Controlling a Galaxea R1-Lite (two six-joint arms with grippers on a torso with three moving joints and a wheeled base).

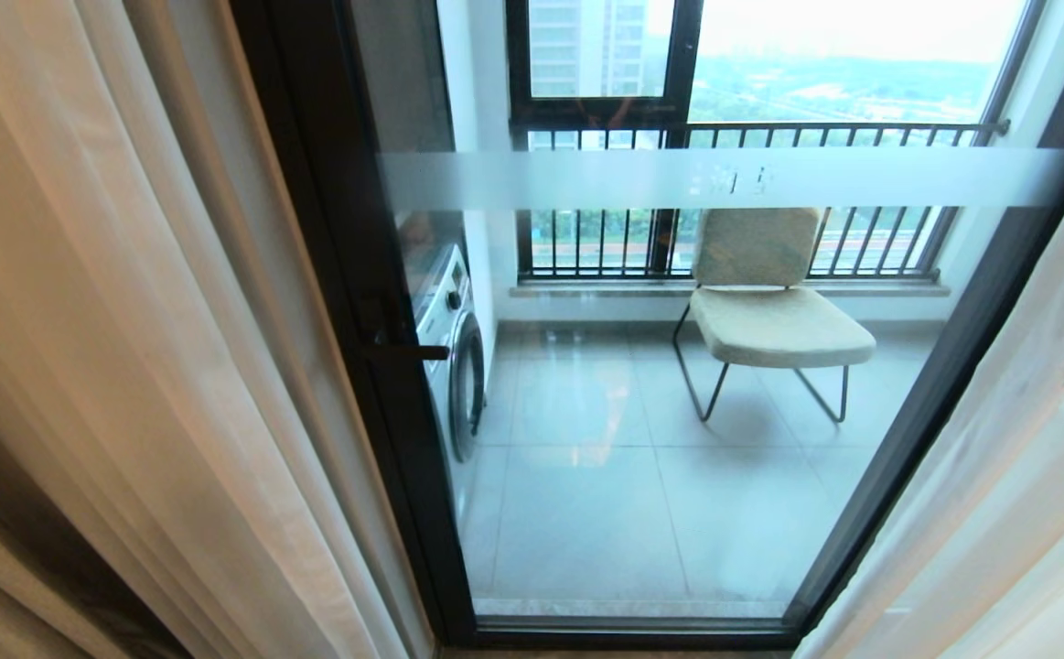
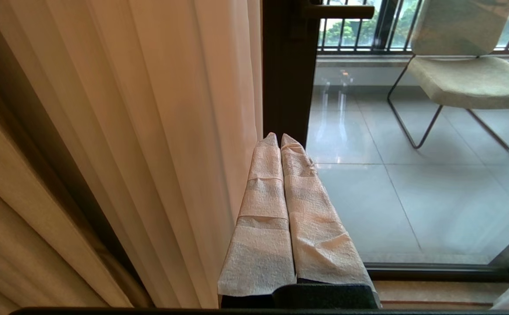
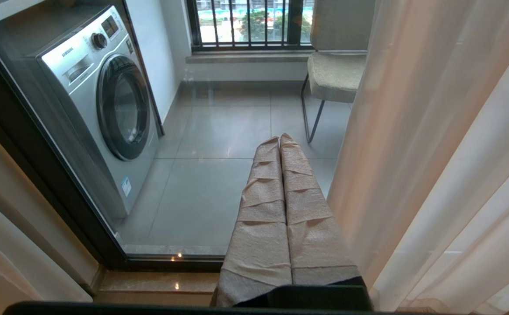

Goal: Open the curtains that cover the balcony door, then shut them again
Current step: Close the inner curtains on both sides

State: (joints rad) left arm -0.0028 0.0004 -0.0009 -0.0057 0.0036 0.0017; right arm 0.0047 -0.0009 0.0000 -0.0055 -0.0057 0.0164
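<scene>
Curtains drawn apart to both sides of the balcony door, both end effectors pressed shut and empty.

The curtains hang as vertical pleated panels, long axis floor to ceiling: the left sheer with a thicker beige drape outside it, and the right sheer at the opposite edge, leaving one glass panel uncovered between them. The door's dark frame carries a lever handle; a frosted band crosses the glass horizontally. Beyond lie glossy grey floor tiles, a padded wire-leg chair and a front-loading washing machine. The left end effector (fingers wrapped in crinkled paper-like tape) lies just beside the left sheer's edge; the right end effector sits near the right sheer.
</scene>
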